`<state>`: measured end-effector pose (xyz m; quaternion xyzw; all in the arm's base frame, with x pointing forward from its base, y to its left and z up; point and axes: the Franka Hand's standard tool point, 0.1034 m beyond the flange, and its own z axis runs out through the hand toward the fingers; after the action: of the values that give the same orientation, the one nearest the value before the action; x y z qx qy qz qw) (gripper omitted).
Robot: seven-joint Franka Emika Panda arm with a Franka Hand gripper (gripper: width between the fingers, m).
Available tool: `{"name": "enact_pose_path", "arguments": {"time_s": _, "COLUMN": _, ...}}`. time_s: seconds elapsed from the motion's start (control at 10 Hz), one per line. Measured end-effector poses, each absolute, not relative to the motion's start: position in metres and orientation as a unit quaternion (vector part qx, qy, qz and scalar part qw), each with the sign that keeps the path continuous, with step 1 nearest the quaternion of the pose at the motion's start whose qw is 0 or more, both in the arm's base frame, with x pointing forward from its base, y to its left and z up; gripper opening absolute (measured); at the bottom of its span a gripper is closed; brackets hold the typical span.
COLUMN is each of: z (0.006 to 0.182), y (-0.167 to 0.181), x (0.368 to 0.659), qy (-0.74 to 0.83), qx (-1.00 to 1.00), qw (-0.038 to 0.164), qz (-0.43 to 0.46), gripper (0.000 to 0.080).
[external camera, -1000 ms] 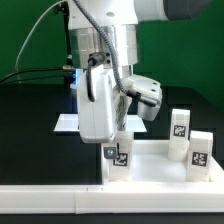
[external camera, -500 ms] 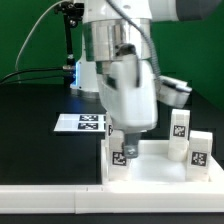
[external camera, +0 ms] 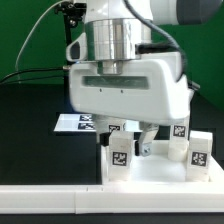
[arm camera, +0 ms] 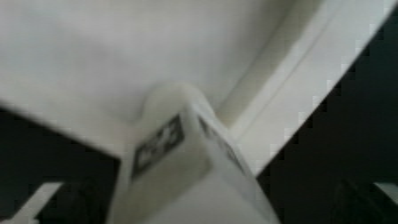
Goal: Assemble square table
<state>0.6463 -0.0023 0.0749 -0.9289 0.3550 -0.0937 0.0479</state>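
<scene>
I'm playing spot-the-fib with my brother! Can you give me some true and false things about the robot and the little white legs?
1. Three white legs stand on the square table. True: one near the gripper, two toward the exterior view's right.
2. The gripper is squeezing a leg. False: its jaws are open, above the near leg.
3. The legs have black-and-white tags. True.
4. The wall behind is red. False: it is green.
5. The marker board lies on the white slab. False: it lies on the black table.
</scene>
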Motion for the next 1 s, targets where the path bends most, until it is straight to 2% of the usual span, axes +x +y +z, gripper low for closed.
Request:
{"name": "enact_pose_path", "arguments": {"time_s": 0.1, "z": 0.07, "y": 0.001, "x": 0.642, "qy": 0.253, "qx": -0.962, "qw": 0.042, "qz": -0.093, "gripper": 0.0649}}
{"name": "enact_pose_path", "arguments": {"time_s": 0.2, "z": 0.067, "y": 0.003, "x": 0.639, "qy": 0.258, "qx": -0.961, "qw": 0.043, "qz": -0.091, "gripper": 0.0649}}
{"name": "enact_pose_path", "arguments": {"time_s": 0.3, "z": 0.068, "y": 0.002, "x": 0.639, "qy": 0.262, "qx": -0.96, "qw": 0.043, "qz": -0.092, "gripper": 0.0561}}
{"name": "enact_pose_path", "arguments": {"time_s": 0.4, "z": 0.067, "y": 0.002, "x": 0.639, "qy": 0.267, "qx": -0.958, "qw": 0.043, "qz": -0.091, "gripper": 0.0561}}
{"name": "enact_pose_path", "arguments": {"time_s": 0.6, "z": 0.065, "y": -0.001, "x": 0.636, "qy": 0.342, "qx": -0.934, "qw": 0.049, "qz": -0.084, "gripper": 0.0288}}
{"name": "enact_pose_path", "arguments": {"time_s": 0.7, "z": 0.065, "y": -0.002, "x": 0.635, "qy": 0.415, "qx": -0.905, "qw": 0.057, "qz": -0.071, "gripper": 0.0288}}
{"name": "enact_pose_path", "arguments": {"time_s": 1.0, "z": 0.069, "y": 0.0, "x": 0.637, "qy": 0.644, "qx": -0.763, "qw": 0.061, "qz": 0.022, "gripper": 0.0287}}
